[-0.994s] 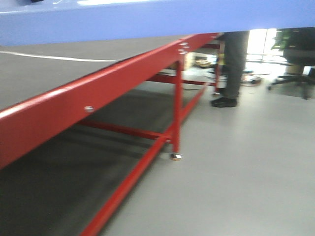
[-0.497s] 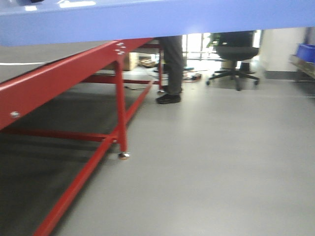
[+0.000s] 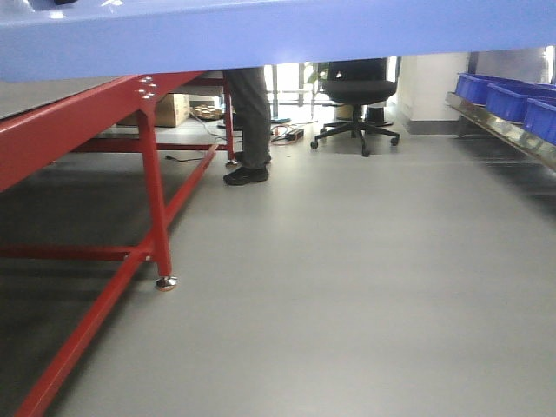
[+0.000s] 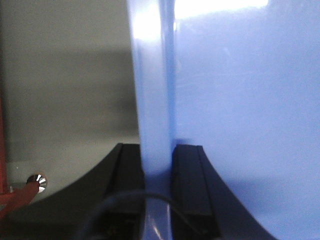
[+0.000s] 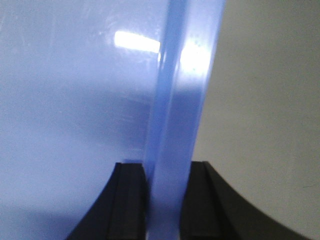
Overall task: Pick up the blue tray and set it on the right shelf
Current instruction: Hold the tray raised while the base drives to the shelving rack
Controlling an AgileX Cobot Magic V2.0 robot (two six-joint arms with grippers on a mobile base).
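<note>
Blue tray [image 3: 278,35], spanning 12 o'clock, rides clamped by its rims in left end effector [image 4: 157,161] and right end effector [image 5: 164,176]. The view has swung off the red table [image 3: 78,117], and the right shelf [image 3: 502,132] now appears at 3 o'clock, but placement is not near yet.

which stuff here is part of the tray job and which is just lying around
Job: blue tray, clamped at its rim by left gripper and right gripper; right shelf.
Lying about: red table frame, blue storage bins, office chair, person's legs, cardboard box.
</note>
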